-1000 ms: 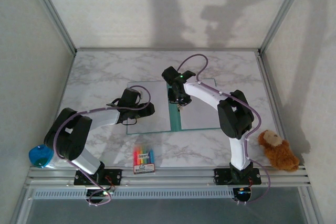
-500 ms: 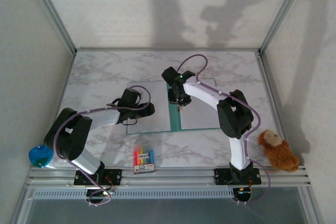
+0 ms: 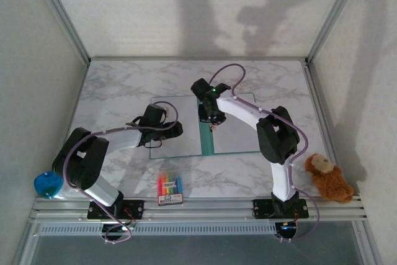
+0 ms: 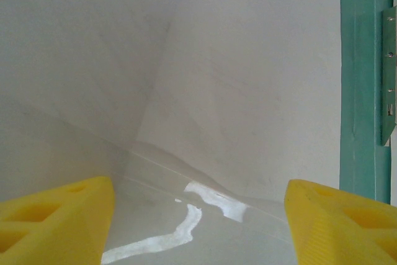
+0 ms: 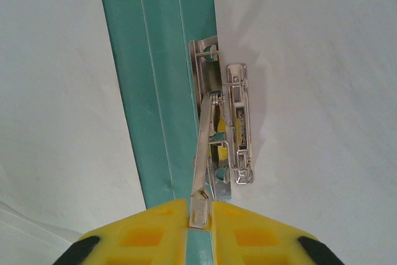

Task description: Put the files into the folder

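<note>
The white paper sheets (image 4: 236, 72) lie in the open teal-green paper folder (image 5: 155, 91), right claw (image 5: 200, 214) pinching its silver metal clip lever (image 5: 205, 153), left claw (image 4: 198, 221) gaping at nine o'clock; clamping and closing seemingly remain.

The teal-green folder (image 3: 207, 142) lies open and flat near the middle of the table (image 3: 124, 91), its spine running away from the near edge. A white paper sheet (image 3: 180, 125) covers its left panel and another white sheet (image 3: 239, 131) covers the right, so only the teal spine strip (image 5: 155, 91) and thin edges show. Just right of the spine a metal clip (image 5: 231, 122) sits on the right sheet, its lever tilted up. The left sheet bows slightly along a soft crease.
</note>
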